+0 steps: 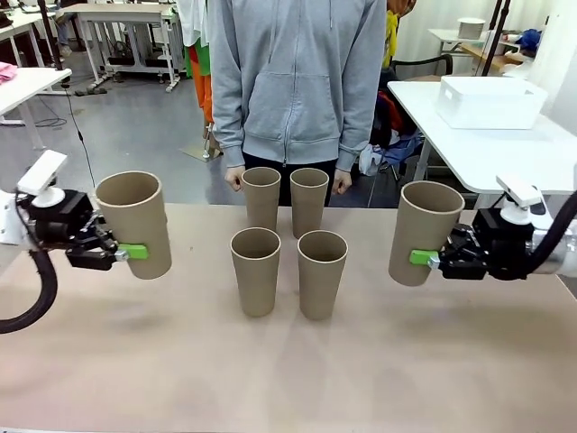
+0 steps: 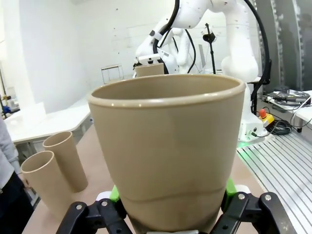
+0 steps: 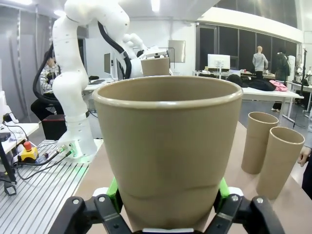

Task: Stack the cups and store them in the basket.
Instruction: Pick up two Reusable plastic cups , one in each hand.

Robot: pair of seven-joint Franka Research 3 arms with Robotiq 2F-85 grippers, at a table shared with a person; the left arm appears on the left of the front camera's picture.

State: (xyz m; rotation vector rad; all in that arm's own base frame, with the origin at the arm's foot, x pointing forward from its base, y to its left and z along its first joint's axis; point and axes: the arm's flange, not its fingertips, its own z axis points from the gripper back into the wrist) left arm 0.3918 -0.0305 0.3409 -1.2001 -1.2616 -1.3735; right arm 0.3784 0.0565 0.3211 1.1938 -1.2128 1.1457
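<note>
Since stacking has to come before storing, the tan counter [image 1: 288, 388] is bare apart from cups. The white basket [image 1: 491, 101] is set on a separate white table at the upper right of the front frame, well apart from everything meant to go in it. A person [image 1: 297, 81] in a grey hoodie is seen at the far edge, top centre, hands lowered near the rear cups.

At mid left, one paper cup [image 1: 135, 223] is pinched low on its wall by the left arm's jaws and held clear of the counter, mouth up and slightly tilted. At mid right, a second cup [image 1: 424, 232] is pinched the same way by the right arm's jaws. This mouth-up hold is judged to suit lowering each one into a standing cup.

Four cups are stood in a two-by-two block at the centre: rear left [image 1: 261, 197], rear right [image 1: 308, 200], front left [image 1: 256, 271] and front right [image 1: 322, 273]. They are close but apart, with open mouths free for nesting.
</note>
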